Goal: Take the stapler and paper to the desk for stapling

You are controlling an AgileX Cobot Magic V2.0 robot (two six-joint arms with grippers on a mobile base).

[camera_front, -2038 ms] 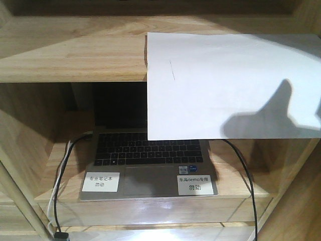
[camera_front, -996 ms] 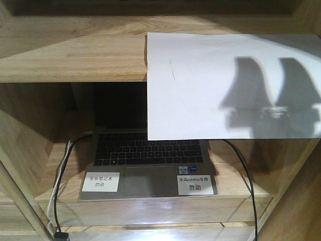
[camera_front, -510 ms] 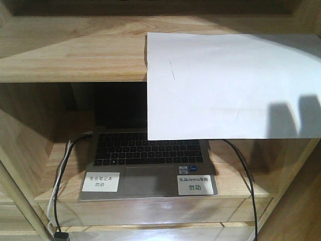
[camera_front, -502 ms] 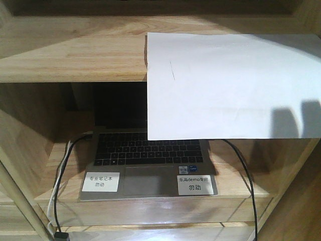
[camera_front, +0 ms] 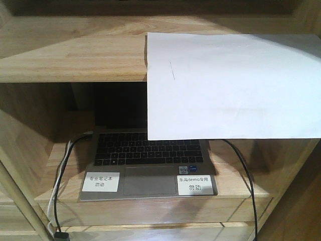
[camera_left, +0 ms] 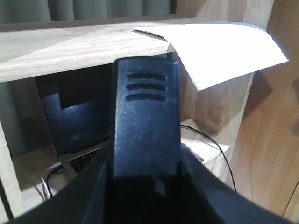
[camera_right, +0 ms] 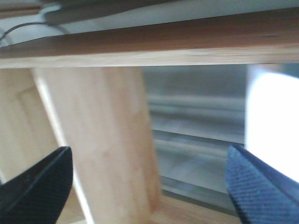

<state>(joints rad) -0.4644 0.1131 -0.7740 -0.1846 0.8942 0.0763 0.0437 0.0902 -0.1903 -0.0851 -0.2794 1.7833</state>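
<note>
Where a gripper's shadow lay across the lower right of the paper a few seconds ago, the front view now shows the sheet evenly lit and in the same place: flat on the upper shelf, its near part jutting past the shelf's front edge and hiding the right side of the screen of the open laptop in the compartment below. Two white labels sit on the laptop's palm rest, and a dark cable runs down on its right; neither gripper appears in this view. From the left wrist, the left gripper shows as one broad black ribbed block filling the middle, and I cannot tell whether it is wide, narrow or holding anything; behind it the paper overhangs the shelf at the upper right, well apart from the gripper, with the laptop's dark screen under the board. From the right wrist, blurred, the right gripper stands wide, its dark fingertips in the two lower corners with nothing between them, facing a wooden upright under a shelf board.
</note>
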